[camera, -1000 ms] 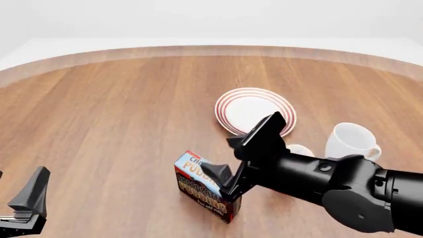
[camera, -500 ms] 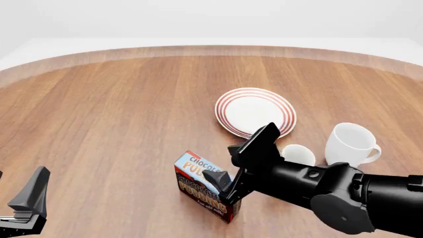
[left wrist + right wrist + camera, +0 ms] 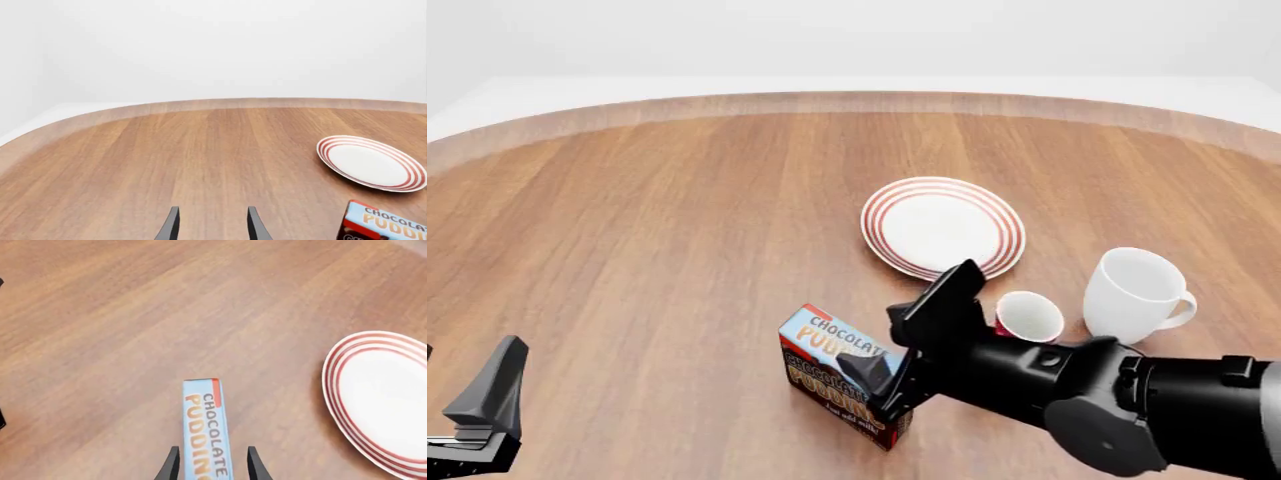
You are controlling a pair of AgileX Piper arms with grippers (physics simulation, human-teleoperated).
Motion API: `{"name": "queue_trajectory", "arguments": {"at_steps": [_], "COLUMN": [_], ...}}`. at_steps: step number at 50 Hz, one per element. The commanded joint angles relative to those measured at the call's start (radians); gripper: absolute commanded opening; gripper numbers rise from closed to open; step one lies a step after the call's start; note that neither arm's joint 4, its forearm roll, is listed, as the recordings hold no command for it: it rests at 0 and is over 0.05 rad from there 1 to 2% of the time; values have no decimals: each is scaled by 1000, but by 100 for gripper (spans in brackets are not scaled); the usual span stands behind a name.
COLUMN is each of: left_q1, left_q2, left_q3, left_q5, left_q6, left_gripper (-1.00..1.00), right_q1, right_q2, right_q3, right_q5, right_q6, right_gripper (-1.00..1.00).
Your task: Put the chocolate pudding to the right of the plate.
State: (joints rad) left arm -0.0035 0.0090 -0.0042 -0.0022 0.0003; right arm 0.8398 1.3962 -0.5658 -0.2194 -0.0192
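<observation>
The chocolate pudding box (image 3: 834,380) stands on edge on the wooden table, in front of and left of the plate (image 3: 942,226). My right gripper (image 3: 897,345) is open, and its fingers straddle the box's top edge. In the right wrist view the box (image 3: 206,430) lies between the two fingers (image 3: 172,466) with a gap on each side, and the plate (image 3: 387,405) is off to one side. My left gripper (image 3: 481,415) is open and empty at the near left. Its wrist view shows the plate (image 3: 371,163) and a corner of the box (image 3: 383,224).
A large white mug (image 3: 1134,290) stands to the right of and nearer than the plate. A small red-and-white cup (image 3: 1029,317) stands between the mug and my right arm. The table's curved far edge (image 3: 854,100) runs across the back.
My right arm has drawn back and lowered, bringing its fingers down around the box's top. The small cup it hid now shows. The left arm has not moved.
</observation>
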Motion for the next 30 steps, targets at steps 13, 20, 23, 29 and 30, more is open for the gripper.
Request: {"name": "queue_trajectory", "arguments": {"at_steps": [13,20,23,29,30], "left_q1": [-1,-1,-1,-1,-1], "left_q2": [0,0,1,1,1], "left_q3": [0,0,0,0,0], "left_q5": [0,0,0,0,0], "left_q6": [1,1,-1,-1,-1], "left_gripper": [100,100,100,100,100], "right_q1": [-1,3,11,16,15], "right_q2": [90,105,122,131,126], "right_q3": [-10,-3,-4,-3,1], "right_q5": [-47,-60,-70,-77,-77], "right_q6": [11,17,22,26,24], "right_gripper": [100,100,100,100,100]}}
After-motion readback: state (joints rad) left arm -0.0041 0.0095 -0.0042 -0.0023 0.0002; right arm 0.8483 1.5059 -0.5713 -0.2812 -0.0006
